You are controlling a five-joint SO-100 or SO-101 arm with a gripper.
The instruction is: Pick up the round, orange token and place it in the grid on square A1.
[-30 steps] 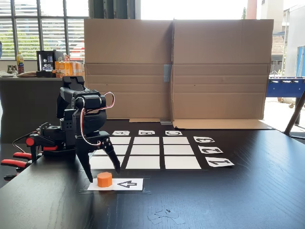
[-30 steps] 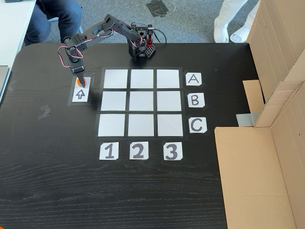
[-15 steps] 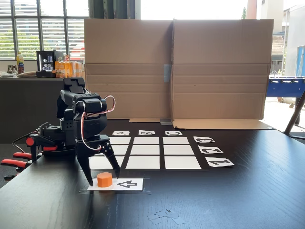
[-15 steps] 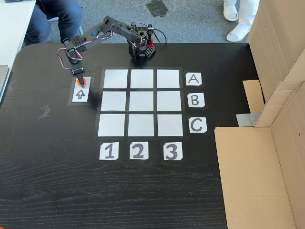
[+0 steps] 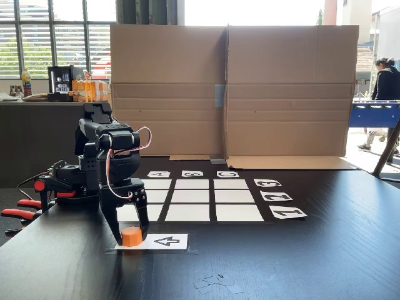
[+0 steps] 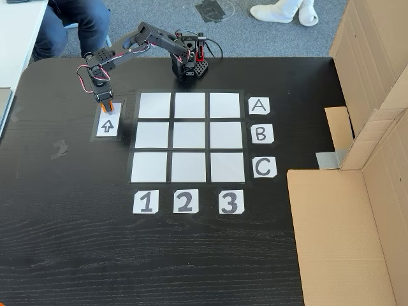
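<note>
Token (image 5: pixel 131 236) sits on the white arrow card (image 5: pixel 164 240), at the end the arrow points to, left of the grid (image 6: pixel 188 137) in both fixed views. Gripper (image 5: pixel 132 239) down over it, fingers pinching token sides; square A1 (image 6: pixel 155 105) bare.

Bright daylight through rear windows, blown-out sky, sharp focus

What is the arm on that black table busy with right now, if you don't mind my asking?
The gripper is down over the orange token, its fingers on either side of it and close against it, though a firm grip can't be confirmed. The token sits on the white arrow card, beside the grid. Square A1, the corner nearest the arm's base, holds nothing yet.
</note>
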